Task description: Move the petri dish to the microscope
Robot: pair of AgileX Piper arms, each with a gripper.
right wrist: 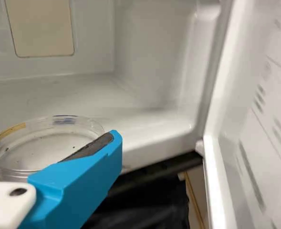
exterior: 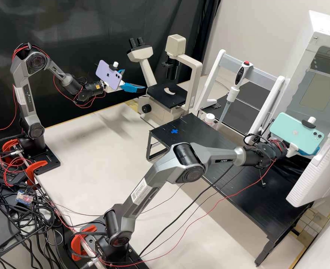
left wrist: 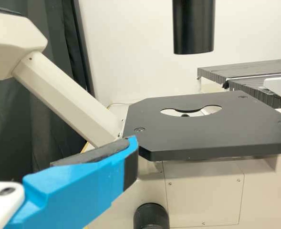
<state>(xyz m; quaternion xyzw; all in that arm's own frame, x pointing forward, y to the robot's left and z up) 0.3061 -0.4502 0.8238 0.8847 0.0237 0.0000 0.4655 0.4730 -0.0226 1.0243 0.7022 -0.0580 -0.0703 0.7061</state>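
Two arms are here, each with one gripper and one phone clipped on, the first phone point(exterior: 112, 78) at eleven o'clock in the high view, the second point(exterior: 293, 130) at three. The left gripper point(exterior: 134, 79) hangs just beside the one microscope point(exterior: 150, 106), its jaws spread apart with nothing between them. The microscope, near twelve o'clock, has two eyepieces point(exterior: 136, 43) and one flat black stage point(exterior: 161, 98) with a single opening. The right gripper point(exterior: 314, 151) is at three o'clock, at the open front of one white box point(exterior: 323, 28). In the right wrist view, its jaws grip the only petri dish point(right wrist: 40, 148), one on each side of its rim, well apart from the microscope. One black stand point(exterior: 213, 147) is on the pale table point(exterior: 86, 149), with one blue cross point(exterior: 174, 131) on top. Towards two o'clock are one pipette point(exterior: 231, 95) on a white frame point(exterior: 216, 69) and one white-capped bottle point(exterior: 209, 118); cables point(exterior: 30, 209) tangle at eight.
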